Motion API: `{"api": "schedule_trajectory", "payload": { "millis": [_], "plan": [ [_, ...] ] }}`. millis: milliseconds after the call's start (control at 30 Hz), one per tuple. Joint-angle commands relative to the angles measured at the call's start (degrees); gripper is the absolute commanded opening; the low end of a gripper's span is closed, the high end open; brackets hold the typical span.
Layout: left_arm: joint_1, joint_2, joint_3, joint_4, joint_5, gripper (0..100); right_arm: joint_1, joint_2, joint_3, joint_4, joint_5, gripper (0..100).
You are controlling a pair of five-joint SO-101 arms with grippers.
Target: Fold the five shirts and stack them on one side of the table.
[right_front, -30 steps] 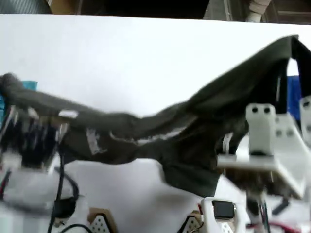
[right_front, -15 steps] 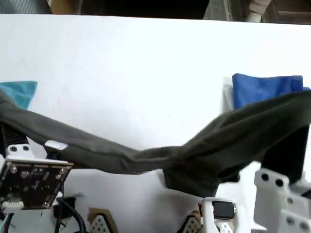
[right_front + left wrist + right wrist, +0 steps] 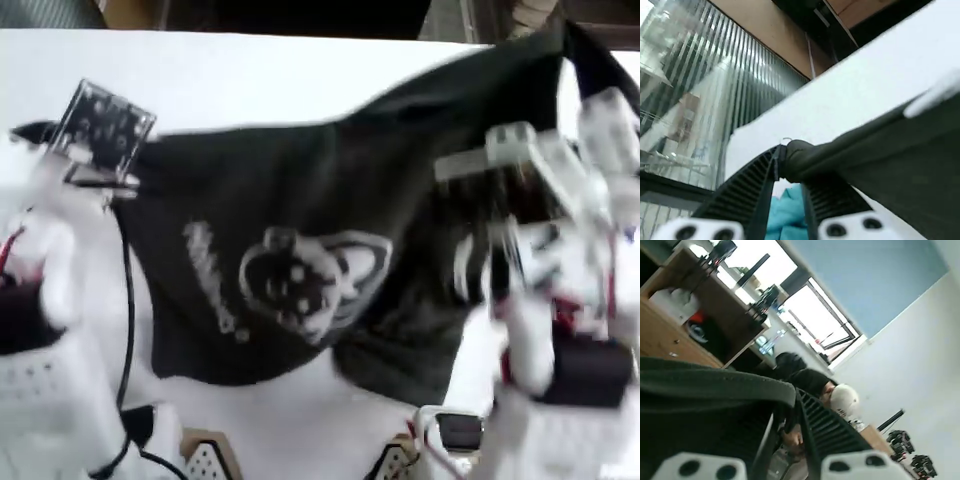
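- my left gripper [image 3: 778, 156] is clamped tight on one bunched corner of the dark grey fabric shirt with a round white print [image 3: 300, 260].
- my right gripper [image 3: 788, 407] is closed on another edge of that shirt, with cloth pinched between its ribbed black fingers [image 3: 825, 425].
- the shirt hangs spread between both grippers, raised above the white table [image 3: 250, 70], with its print facing the high view.
- i cannot tell whether its lower hem touches the table.
- a crumpled teal cloth [image 3: 787, 212] lies on the table below the left gripper.
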Motion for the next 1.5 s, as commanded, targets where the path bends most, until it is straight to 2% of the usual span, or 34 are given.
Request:
{"api": "schedule_trajectory", "payload": {
  "millis": [0, 133, 300, 500, 700, 1133, 1267, 1367, 1467],
  "plan": [
    [-0.09, 5.19, 1.19, -10.73, 0.09, 2, 0.22, 8.40, -0.18, -5.76, 0.35, 2.1],
    [-0.09, 17.76, -3.30, -12.84, -2.46, 2, -1.19, 18.07, -0.44, -7.52, 0.44, 2.1],
    [0.70, 34.11, -15.60, -10.02, -2.90, 2, -2.77, 27.74, -0.44, -7.60, 0.44, 2.1],
    [3.52, 49.23, -28.70, 2.11, -4.84, 2, -2.68, 35.74, -0.35, -6.90, 0.44, 2.1],
    [4.57, 57.05, -37.67, 17.76, -6.51, 2, -1.45, 35.74, -0.53, -0.22, 0.53, 2.1],
    [5.89, 55.56, -38.99, 40.26, -8.53, 2, -1.01, 26.42, 0.35, 28.44, 0.53, 2.1],
    [5.45, 50.64, -35.47, 40.79, -8.35, 2, -1.01, 20.35, 6.15, 33.01, 0.53, 2.1],
    [5.71, 45.71, -24.75, 39.91, -8.62, 2, -0.84, 13.67, 14.86, 33.54, 2.46, 2.1],
    [5.45, 39.21, -12.09, 33.76, -8.62, 2, -0.75, 5.14, 24.70, 33.45, 4.84, 2.1]
  ]
}}
